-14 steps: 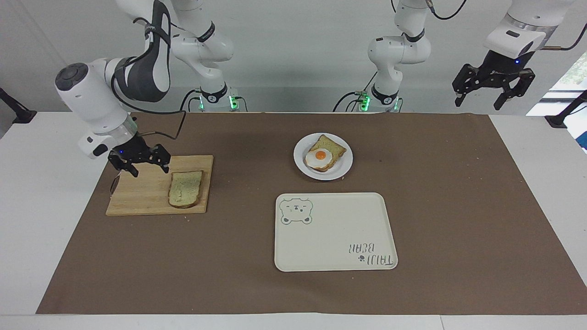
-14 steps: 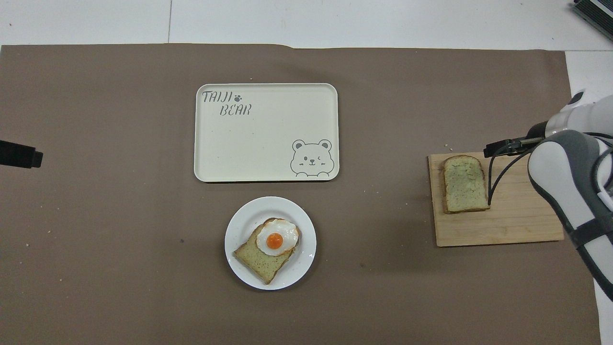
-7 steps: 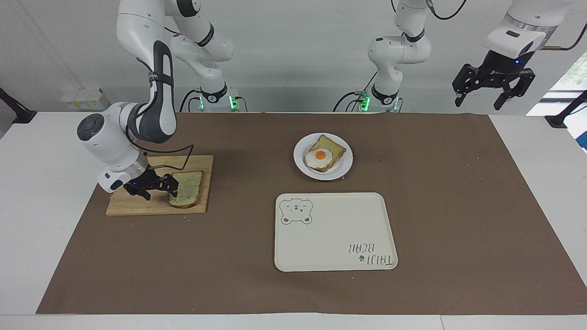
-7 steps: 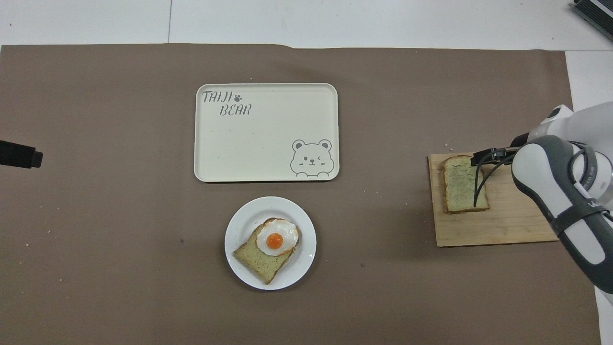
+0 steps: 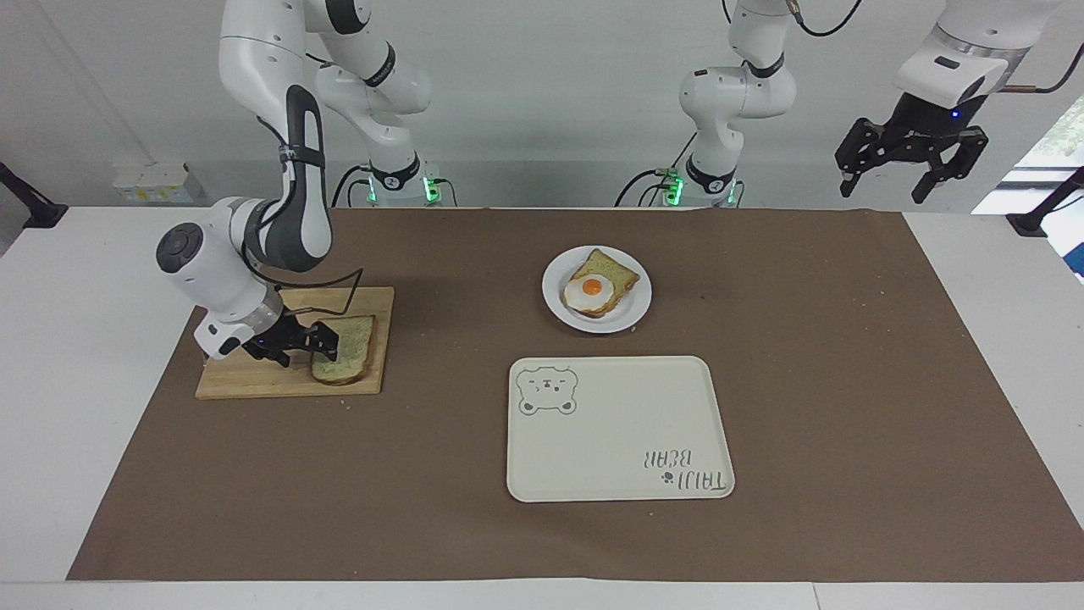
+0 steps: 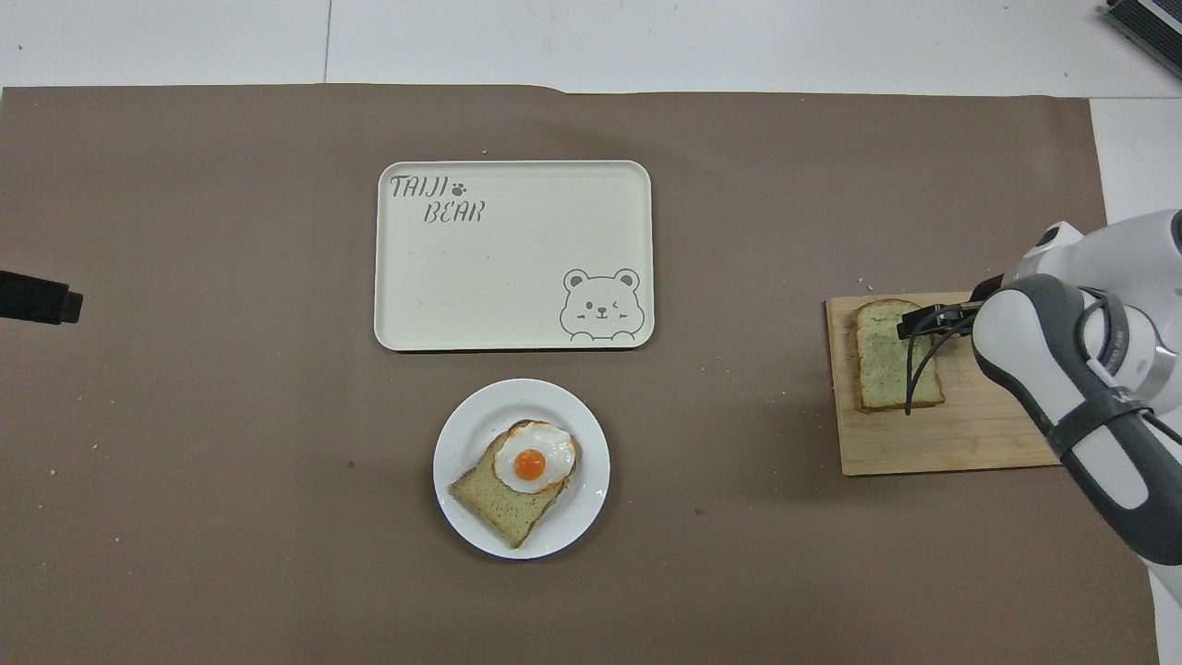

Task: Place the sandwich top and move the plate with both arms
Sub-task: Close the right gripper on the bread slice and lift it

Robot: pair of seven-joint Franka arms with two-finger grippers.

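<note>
Nearest us robots, our left claw hangs spread above the worktop's corner, waiting. One small round white plate carries one egg-topped slice. On the single wooden board, our right claw has dropped within the last second to the one pale speckled sandwich top's edge, fingers apart, so a grasp looks imminent. Farthest lies one cream bear tray.
</note>
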